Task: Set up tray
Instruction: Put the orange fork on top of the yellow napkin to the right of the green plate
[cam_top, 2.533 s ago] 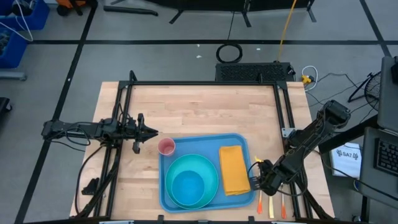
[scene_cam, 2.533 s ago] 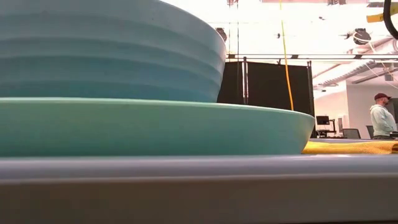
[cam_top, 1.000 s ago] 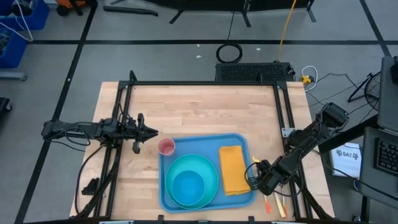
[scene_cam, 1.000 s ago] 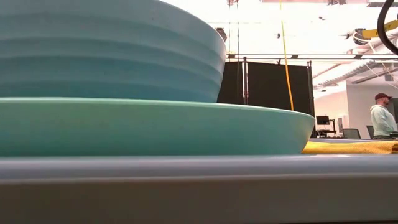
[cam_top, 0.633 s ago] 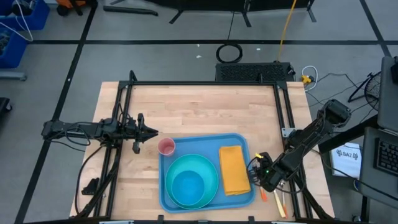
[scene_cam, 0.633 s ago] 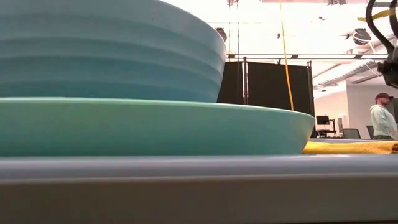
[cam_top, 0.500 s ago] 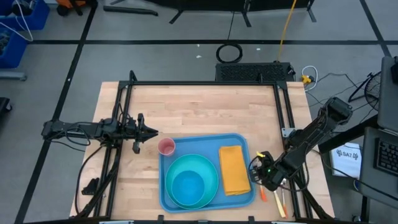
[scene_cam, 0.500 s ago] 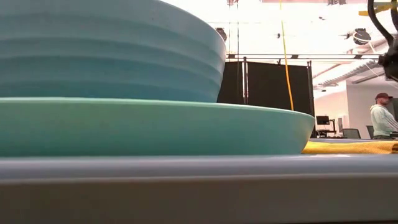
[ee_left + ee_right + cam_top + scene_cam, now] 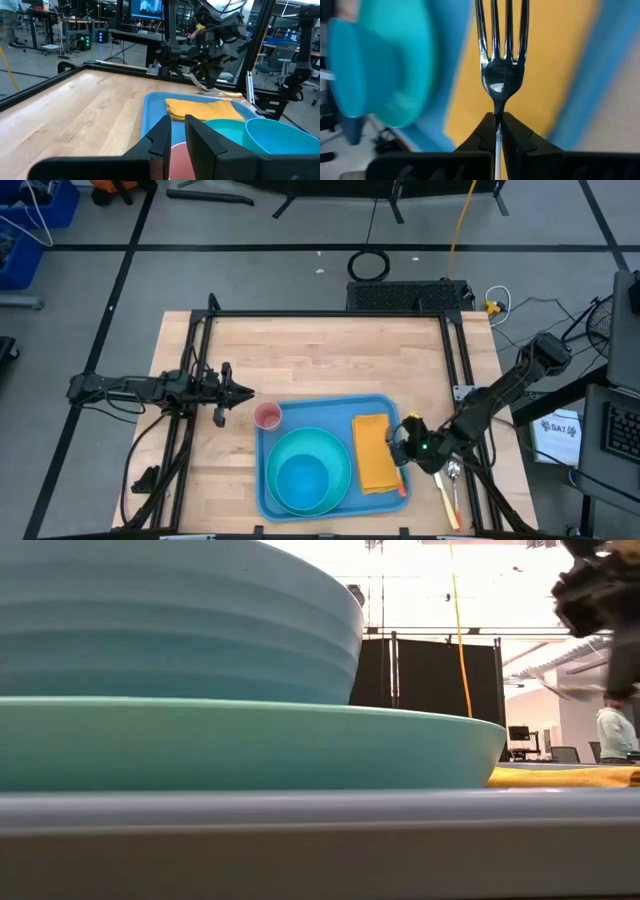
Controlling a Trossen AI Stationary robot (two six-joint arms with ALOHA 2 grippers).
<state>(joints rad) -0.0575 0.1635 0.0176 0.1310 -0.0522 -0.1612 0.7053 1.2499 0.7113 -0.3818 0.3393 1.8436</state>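
Observation:
The blue tray point(image 9: 322, 408) lies at the table's near middle. On it are a turquoise plate point(image 9: 340, 455) with a bowl point(image 9: 303, 477), a pink cup point(image 9: 267, 416) and a yellow napkin point(image 9: 375, 452). My right gripper point(image 9: 398, 442) hovers over the tray's right rim, shut on a metal fork point(image 9: 502, 75) whose tines reach out over the napkin point(image 9: 560, 75). My left gripper point(image 9: 245, 393) waits just left of the cup point(image 9: 177, 159), with a narrow gap between its fingers and nothing in it. My right gripper pinches the fork's thin neck point(image 9: 498, 107), just behind the tines, between its two fingers. The fingers come from the table's right side and lie across the fork, tines pointing toward the table's far edge. The fork is lifted clear above the napkin.
A spoon point(image 9: 452, 472) and a yellow-handled utensil point(image 9: 444, 502) lie on the table right of the tray, behind my right gripper. A black frame point(image 9: 330, 314) rims the table. In the low view a person point(image 9: 612, 735) stands far off in the room.
My right gripper has risen from the table's near right corner and gone left and toward the far edge, to the tray's right rim. It has carried the fork along and now shows high in the low view.

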